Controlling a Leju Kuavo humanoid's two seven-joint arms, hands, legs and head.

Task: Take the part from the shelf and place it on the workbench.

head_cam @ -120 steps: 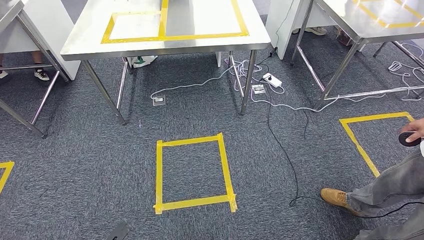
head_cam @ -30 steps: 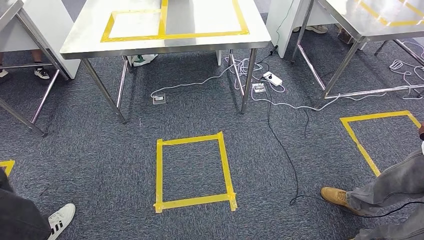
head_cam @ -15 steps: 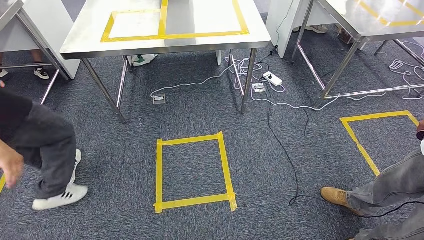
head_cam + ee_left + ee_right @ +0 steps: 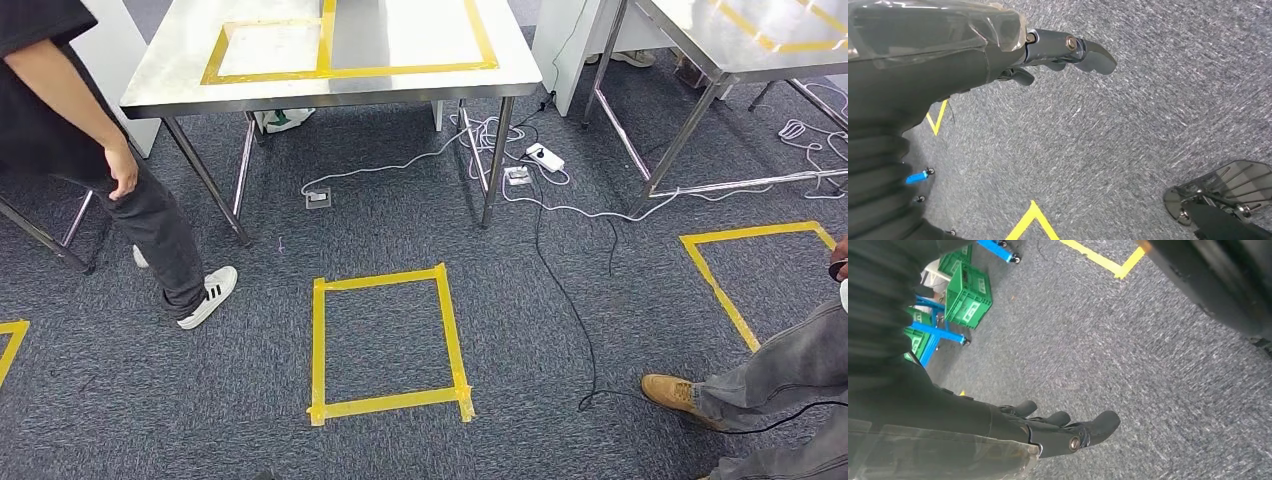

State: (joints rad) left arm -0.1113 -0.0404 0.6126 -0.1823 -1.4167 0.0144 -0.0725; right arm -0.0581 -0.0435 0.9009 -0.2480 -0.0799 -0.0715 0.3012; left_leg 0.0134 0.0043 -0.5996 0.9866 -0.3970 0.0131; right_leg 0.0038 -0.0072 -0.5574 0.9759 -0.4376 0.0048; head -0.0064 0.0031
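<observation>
Both hands are seen hanging over the grey carpet (image 4: 560, 400) with nothing held: the left hand (image 4: 1058, 52) and the right hand (image 4: 1063, 427) each have their fingers spread and loosely extended. The steel workbench (image 4: 160, 80), marked with yellow tape, is seen ahead beyond a taped floor square (image 4: 388, 340); where the part lies cannot be told. A person in black (image 4: 110, 170) is seen at the workbench's left corner, and a grey-trousered leg (image 4: 780, 375) at the right.

1. the green crates (image 4: 968, 297) in the right wrist view carry pale labels, too blurred to read.
2. nothing else bears any legible text, brand, number or sign.
</observation>
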